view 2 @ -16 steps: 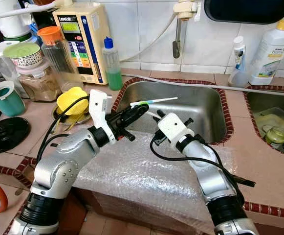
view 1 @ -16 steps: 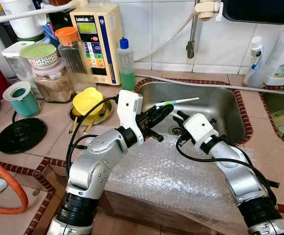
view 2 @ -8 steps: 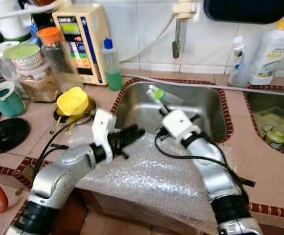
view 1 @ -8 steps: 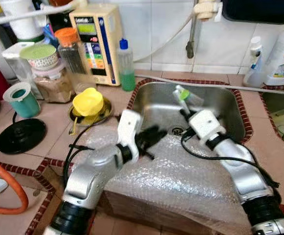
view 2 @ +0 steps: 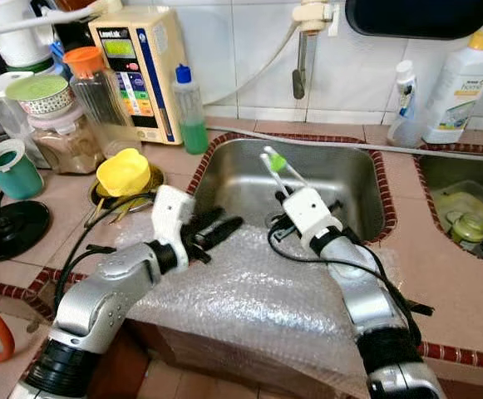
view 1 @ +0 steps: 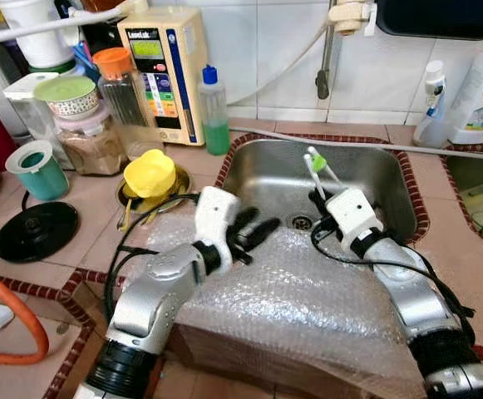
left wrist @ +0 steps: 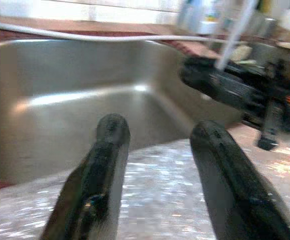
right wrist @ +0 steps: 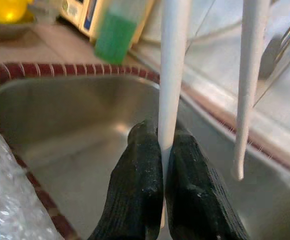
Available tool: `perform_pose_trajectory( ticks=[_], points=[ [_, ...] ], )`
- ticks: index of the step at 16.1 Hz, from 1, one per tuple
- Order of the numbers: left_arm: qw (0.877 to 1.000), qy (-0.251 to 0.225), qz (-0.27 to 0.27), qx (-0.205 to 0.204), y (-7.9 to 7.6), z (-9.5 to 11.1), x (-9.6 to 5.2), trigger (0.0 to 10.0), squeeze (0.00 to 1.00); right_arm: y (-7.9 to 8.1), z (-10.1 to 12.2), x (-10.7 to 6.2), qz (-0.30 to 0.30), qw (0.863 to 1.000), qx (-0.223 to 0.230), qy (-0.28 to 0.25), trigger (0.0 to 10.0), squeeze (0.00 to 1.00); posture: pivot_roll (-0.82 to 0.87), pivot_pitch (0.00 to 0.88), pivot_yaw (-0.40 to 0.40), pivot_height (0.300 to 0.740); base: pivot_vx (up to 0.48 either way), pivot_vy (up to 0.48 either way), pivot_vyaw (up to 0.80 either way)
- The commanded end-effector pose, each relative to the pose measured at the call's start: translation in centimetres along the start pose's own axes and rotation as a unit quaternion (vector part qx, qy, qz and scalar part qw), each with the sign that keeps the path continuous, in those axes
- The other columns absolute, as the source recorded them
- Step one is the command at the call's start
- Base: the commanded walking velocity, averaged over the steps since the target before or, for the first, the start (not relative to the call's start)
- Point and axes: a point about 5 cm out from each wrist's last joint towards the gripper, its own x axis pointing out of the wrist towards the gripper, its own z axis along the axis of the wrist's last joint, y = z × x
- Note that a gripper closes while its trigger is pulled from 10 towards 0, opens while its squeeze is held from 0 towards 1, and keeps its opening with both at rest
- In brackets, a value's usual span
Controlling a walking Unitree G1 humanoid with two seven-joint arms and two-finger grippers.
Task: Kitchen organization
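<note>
Since a second ago the white sticks (view 1: 319, 169) have passed from your left gripper (view 1: 252, 233) to your right gripper (view 1: 318, 198); they lay nearly level then and now stand almost upright over the steel sink (view 1: 379, 179). There are two thin white sticks joined by a green piece (view 1: 317, 163) near the top. In the right wrist view the jaws are pinched tight on one stick (right wrist: 170, 80), with the second stick (right wrist: 248, 75) just beside it and clear of the fingers (right wrist: 140, 185).

Your left gripper has dropped back and now hovers low over the bubble wrap (view 1: 308, 291) that drapes the front edge of the bench (view 1: 83, 241), its jaws spread apart and holding nothing.

On the bench to your left sit a yellow cup (view 1: 150, 171) in a small dish, a teal cup (view 1: 38, 169), a black lid (view 1: 35, 229), and a green soap bottle (view 1: 215, 112) beside the water unit (view 1: 165, 71).
</note>
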Motion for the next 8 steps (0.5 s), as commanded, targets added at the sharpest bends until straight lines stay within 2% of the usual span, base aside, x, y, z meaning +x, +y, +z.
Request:
perform_pose_trajectory(
  ticks=[1,2,3,4,5,6,8],
  points=[
    [1.000,-0.006,0.021,0.006,0.7,0.6,0.0,10.0,1.00,-0.3,0.1,0.9,0.009,1.000,0.025,0.007,0.8,0.00,0.08,0.000,0.101,0.740,0.000,0.000,0.00],
    [1.000,-0.005,0.021,0.015,0.8,0.7,0.0,10.0,1.00,-0.5,0.0,1.5,0.021,0.999,0.041,0.016,0.9,0.00,0.08,0.000,0.102,0.740,0.000,0.000,0.00],
    [0.999,-0.003,0.026,0.020,0.9,0.7,0.0,10.0,1.00,-0.9,-0.4,2.3,0.029,0.996,0.068,0.042,3.8,0.00,0.09,0.000,0.104,0.740,0.000,0.000,0.00],
    [0.999,-0.003,0.027,0.023,0.9,0.7,0.0,10.0,1.00,-1.0,-0.4,2.6,0.036,0.995,0.082,0.050,4.2,0.00,0.10,0.000,0.104,0.740,0.000,0.000,0.00],
    [0.999,-0.002,0.030,0.024,0.9,0.7,0.0,10.0,1.00,-1.4,-0.4,3.0,0.029,0.994,0.090,0.058,5.8,0.00,0.11,0.000,0.101,0.740,0.000,0.000,0.00],
    [0.999,-0.002,0.029,0.025,0.9,0.7,0.0,10.0,1.00,-1.6,-0.5,3.4,0.024,0.991,0.104,0.075,10.0,0.00,0.11,0.000,0.100,0.740,0.000,0.000,0.00],
    [0.999,-0.002,0.028,0.027,0.9,0.7,0.0,10.0,1.00,-1.8,-0.7,3.9,0.011,0.978,0.184,0.093,10.0,0.00,0.12,0.000,0.095,0.740,0.000,0.000,0.00]
  ],
)
